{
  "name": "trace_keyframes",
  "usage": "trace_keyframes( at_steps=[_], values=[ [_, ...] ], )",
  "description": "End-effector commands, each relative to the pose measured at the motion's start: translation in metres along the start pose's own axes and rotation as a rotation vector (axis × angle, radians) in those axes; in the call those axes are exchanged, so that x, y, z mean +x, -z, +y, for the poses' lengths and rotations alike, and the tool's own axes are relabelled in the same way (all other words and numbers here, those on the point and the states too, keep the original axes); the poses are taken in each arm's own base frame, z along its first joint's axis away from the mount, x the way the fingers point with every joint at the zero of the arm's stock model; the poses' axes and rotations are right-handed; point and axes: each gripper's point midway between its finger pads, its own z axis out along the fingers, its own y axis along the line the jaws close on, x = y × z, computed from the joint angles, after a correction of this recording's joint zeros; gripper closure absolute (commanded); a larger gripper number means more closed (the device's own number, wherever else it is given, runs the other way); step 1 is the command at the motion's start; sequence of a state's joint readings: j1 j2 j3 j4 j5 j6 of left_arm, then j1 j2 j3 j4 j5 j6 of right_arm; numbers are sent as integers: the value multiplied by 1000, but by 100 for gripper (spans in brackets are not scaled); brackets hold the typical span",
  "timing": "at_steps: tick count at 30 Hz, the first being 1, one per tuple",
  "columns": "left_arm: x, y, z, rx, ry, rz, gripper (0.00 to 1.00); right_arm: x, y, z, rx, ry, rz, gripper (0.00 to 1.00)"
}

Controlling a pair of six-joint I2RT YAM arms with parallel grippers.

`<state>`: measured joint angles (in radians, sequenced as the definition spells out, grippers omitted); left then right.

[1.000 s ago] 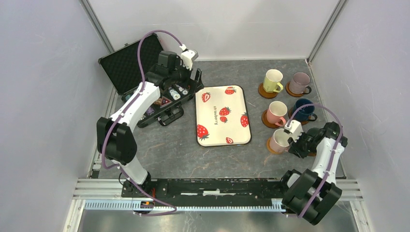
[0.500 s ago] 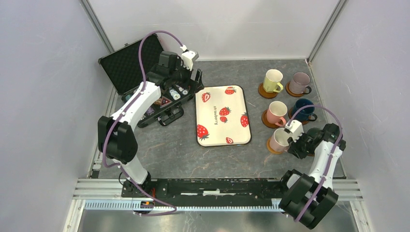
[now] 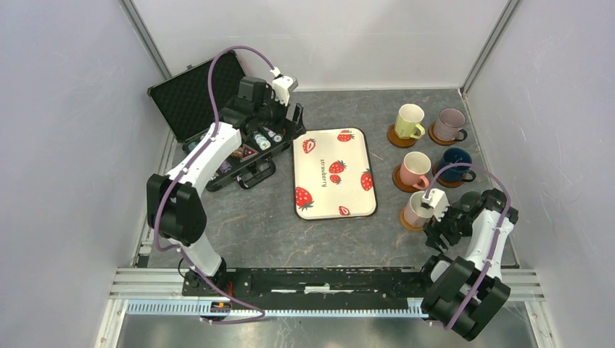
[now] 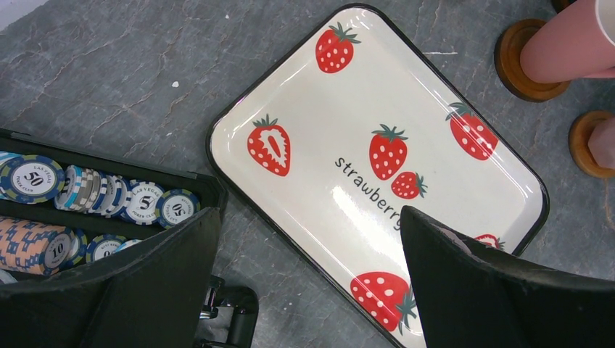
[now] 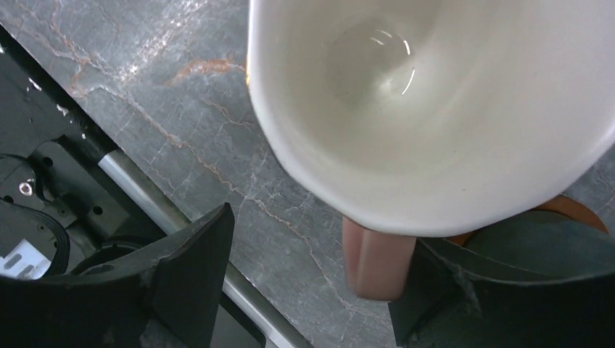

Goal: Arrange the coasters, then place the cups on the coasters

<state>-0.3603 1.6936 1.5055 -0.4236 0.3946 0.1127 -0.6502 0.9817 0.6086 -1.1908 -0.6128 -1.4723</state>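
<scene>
The pink cup [image 5: 435,109] was found handle-first between the parted, ungripping right pincer [image 5: 319,268]; the left pincer [image 4: 310,217] was held open, well apart.

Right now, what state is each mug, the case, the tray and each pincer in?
Nearest pink ceramic mug: upright, empty, on a round brown wooden coaster.
Farther pink ceramic mug: upright on coaster.
Yellow-green ceramic mug: upright on coaster.
Lilac ceramic mug: upright on coaster.
Navy blue ceramic mug: upright on coaster.
Black hard case: lid open.
Cream strawberry-print tray: lying flat.
Left pincer: open, holding nothing.
Right pincer: open, astride the nearest mug's handle.
</scene>
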Motion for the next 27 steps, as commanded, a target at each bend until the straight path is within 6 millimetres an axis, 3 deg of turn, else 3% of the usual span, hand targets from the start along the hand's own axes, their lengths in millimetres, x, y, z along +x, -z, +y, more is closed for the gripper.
trace_keyframes(
  at_steps=[1, 16, 22, 27],
  values=[
    [-13, 0, 0, -3, -19, -45, 0, 0, 11, 1, -5, 38, 37, 22],
    [-5, -1, 0, -2, -10, -76, 0, -2, 41, -17, 142, 54, 120, 9],
    [0, -2, 1, 3, 3, -86, 0, -13, 57, -25, 216, 53, 118, 4],
    [1, -4, -1, 16, 9, -87, 0, -36, 77, -37, 296, 81, 68, 2]
  ],
)
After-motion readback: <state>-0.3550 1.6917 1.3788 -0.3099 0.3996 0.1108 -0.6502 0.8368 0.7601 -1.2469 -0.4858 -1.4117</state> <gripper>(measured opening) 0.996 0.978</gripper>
